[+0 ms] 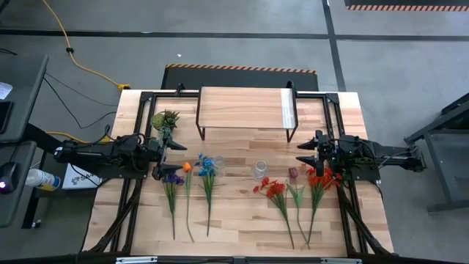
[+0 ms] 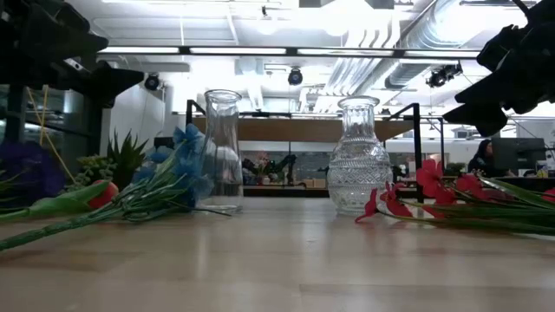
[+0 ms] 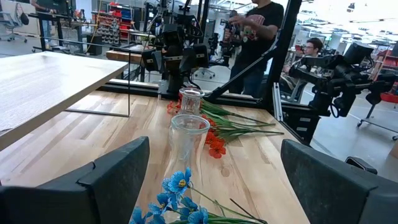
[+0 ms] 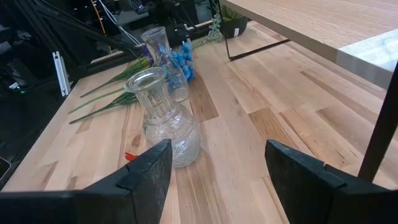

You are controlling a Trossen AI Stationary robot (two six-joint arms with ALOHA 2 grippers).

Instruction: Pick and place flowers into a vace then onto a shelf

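A robotics lab: exposed ceiling ducts [image 2: 434, 39], a concrete floor [image 1: 242, 44] with hazard tape [image 1: 242, 68], and other robot arms [image 3: 180, 43] on benches beyond.

We count two clear glass vases on the table: a plain slim vase [image 2: 222, 147] and a patterned round-bellied vase [image 2: 358, 156].

Flowers lie in two groups: the left group [image 1: 188, 189] holds three stems, purple, orange and blue; the right group [image 1: 297, 196] holds what we read as three stems, red, dark maroon and red.

One shelf [image 1: 245, 108]. One small green spiky plant [image 1: 165, 119]. Two arms, each with one gripper.
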